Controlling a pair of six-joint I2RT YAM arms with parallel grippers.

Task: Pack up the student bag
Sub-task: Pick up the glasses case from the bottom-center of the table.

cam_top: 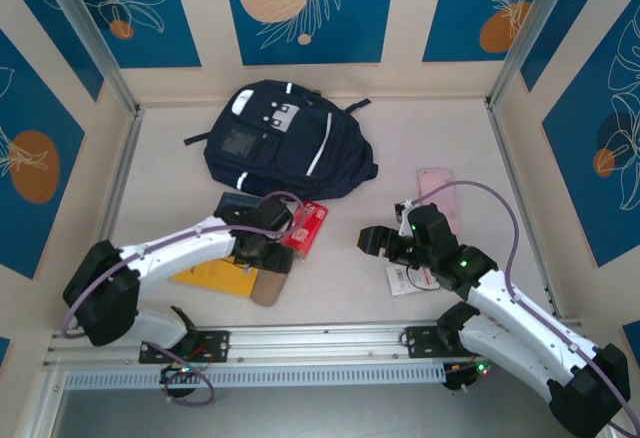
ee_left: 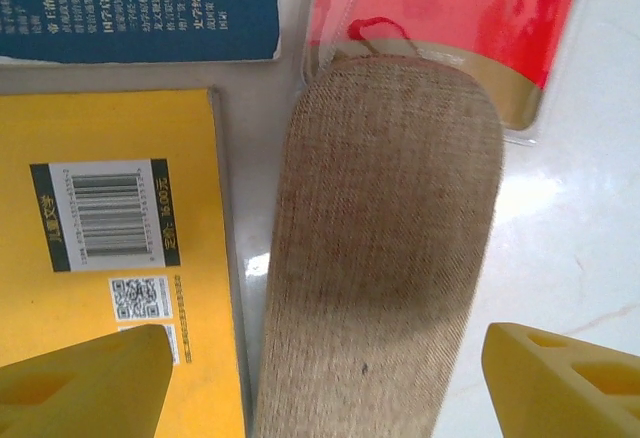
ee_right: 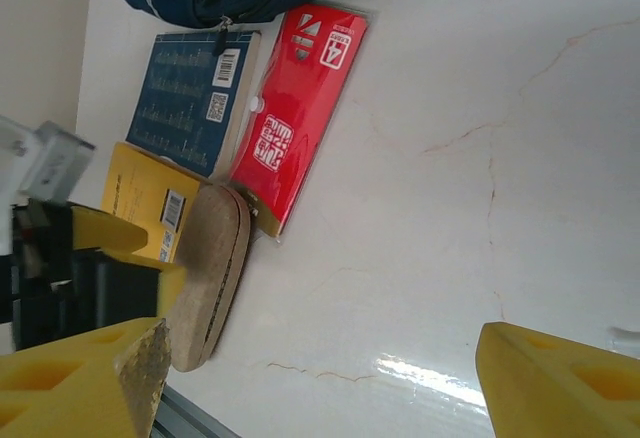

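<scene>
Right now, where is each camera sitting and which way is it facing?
Top external: above and behind the arms, looking down on the table, student bag at the far side; both arms show, bases nearest.
Left wrist: just above the table, looking down at a beige case between the open left gripper's yellow fingers.
Right wrist: low over the table, facing sideways toward the left gripper; open right gripper at the bottom.
Shared: both wrist views show the beige case, yellow book and red packet.

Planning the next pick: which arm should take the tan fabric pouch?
Left. The left tool hangs open over the tan pouch, straddling it; the right tool sits well apart.
</scene>
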